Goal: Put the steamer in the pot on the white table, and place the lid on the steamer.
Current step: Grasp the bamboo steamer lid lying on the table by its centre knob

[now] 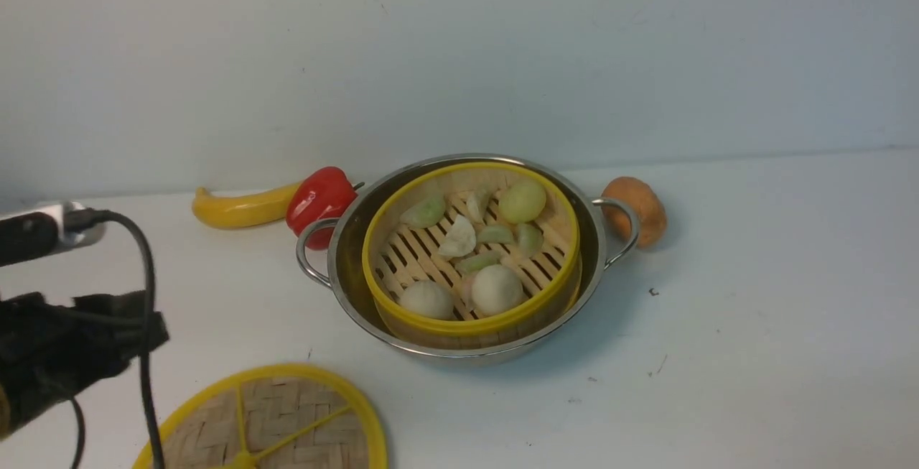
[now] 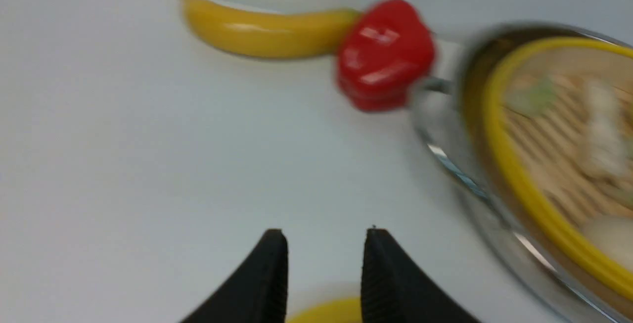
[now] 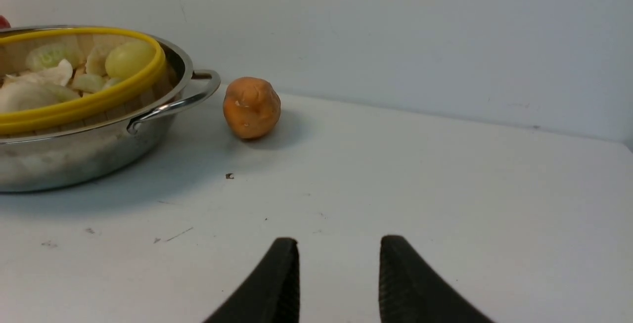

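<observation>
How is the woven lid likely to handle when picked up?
The lid looks like thin woven bamboo, so it is probably light and fairly stiff. Lying flat on the table, its rim offers little to grip; the centre knob seems the easier hold. Tilted, it might roll.

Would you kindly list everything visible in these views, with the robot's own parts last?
white table: one, white, beneath everything.
pot: one, shiny steel, centre of the table.
steamer: one, bamboo with yellow rim, inside the pot.
dumplings and buns: several, pale white and green, in the steamer.
lid: one, woven bamboo with yellow rim, flat on the table at near left, apart from the pot.
banana: one, yellow, far left, beside the pepper.
red pepper: one, red, by the pot's left handle.
potato: one, orange-brown, behind the pot's right handle.
left arm: one, black, left edge; jaws apart, empty.
right jaws: one pair, black, apart, empty, right of the pot.
</observation>
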